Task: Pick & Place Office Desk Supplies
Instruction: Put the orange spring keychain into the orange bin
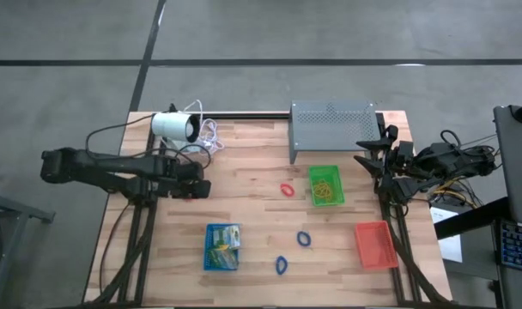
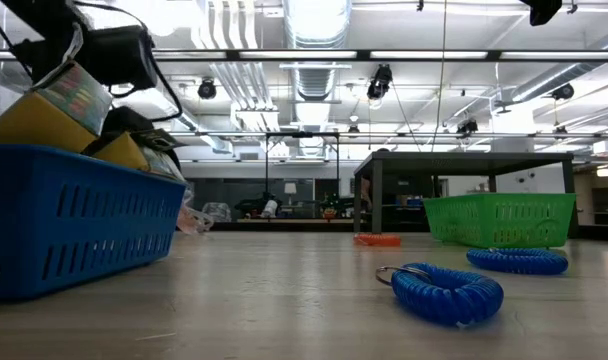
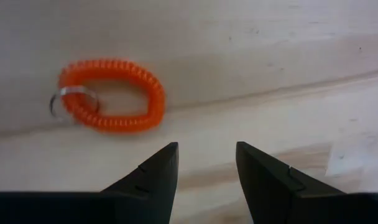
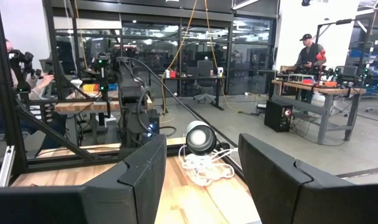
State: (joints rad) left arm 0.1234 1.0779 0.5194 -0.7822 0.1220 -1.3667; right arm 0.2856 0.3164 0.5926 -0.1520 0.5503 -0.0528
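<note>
The left arm reaches low across the desk, its left tool released and empty, pointing down at a red coiled loop on the desk's left side. The right tool waits, spread, by the desk's edge.

Even overhead light falls on the wooden table in the high view, with only faint shadows. In the low view, ceiling strip lights glare along the top of the frame, while the blue tray at lower left looms soft and out of focus. The left wrist view is bright, the red coil loop slightly blurred. The right wrist view shows a well-lit hall.
</note>
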